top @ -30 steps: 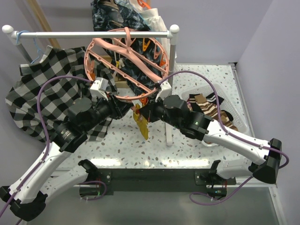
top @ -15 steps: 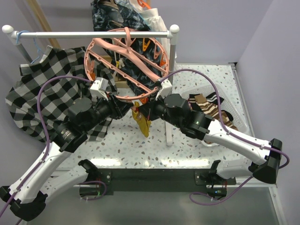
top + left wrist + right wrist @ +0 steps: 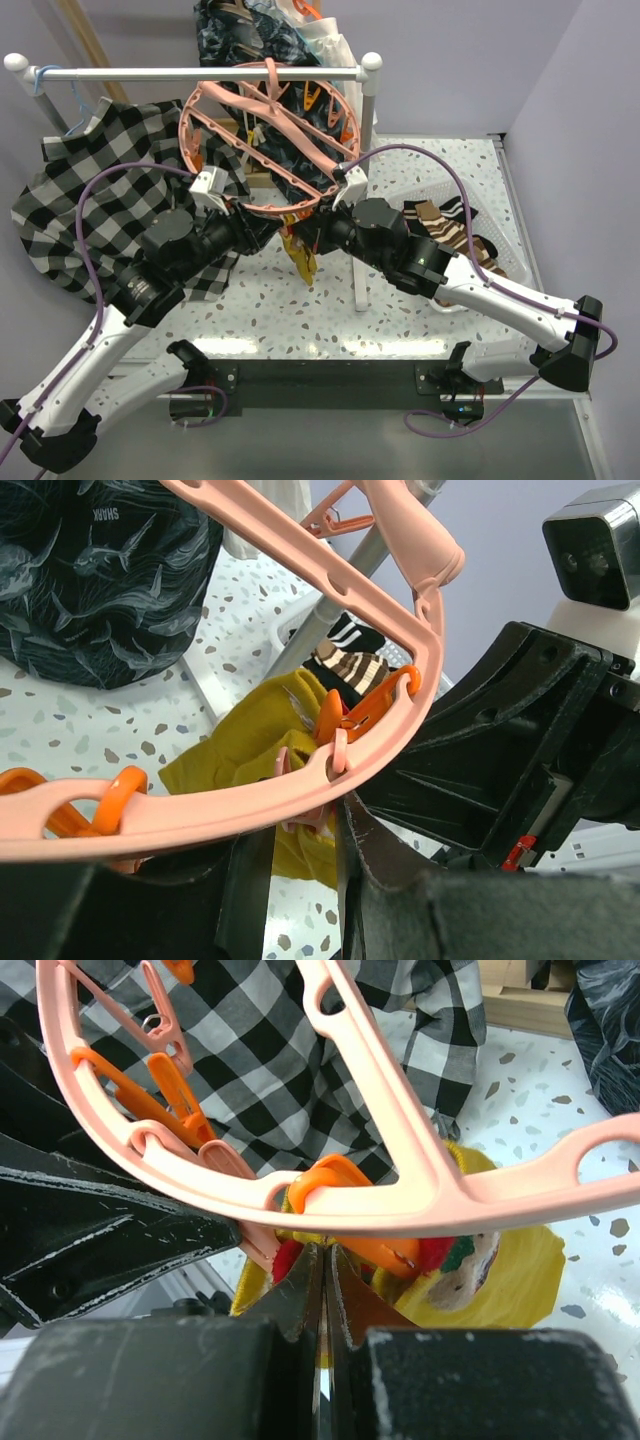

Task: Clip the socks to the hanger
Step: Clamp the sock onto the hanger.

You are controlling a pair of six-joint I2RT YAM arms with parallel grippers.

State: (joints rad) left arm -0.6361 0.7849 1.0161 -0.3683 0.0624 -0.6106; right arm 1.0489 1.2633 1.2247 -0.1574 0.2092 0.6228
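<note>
**Item inspected:** the mustard sock [image 3: 301,258] hangs under the near rim of the pink hanger [image 3: 184,128], between the two grippers. In the top view its long axis runs 12 to 6 o'clock, free end towards 6.

**Containers:** a pale basket [image 3: 498,232] lies at 3 o'clock of the sock and holds brown-and-cream striped socks [image 3: 447,228] and a dark one.

**Tools:** the right gripper [image 3: 320,1265] has its fingers pressed together on the sock's upper edge, just beneath an orange clip [image 3: 335,1175]. The left gripper [image 3: 303,840] has a pink clip [image 3: 305,818] and yellow fabric in a narrow gap between its fingers; whether it squeezes them cannot be told.

**View differences:** only the right wrist view shows a red-and-green patch on the sock. Only the top view shows the basket whole and the white rail [image 3: 200,73] at 12.
</note>
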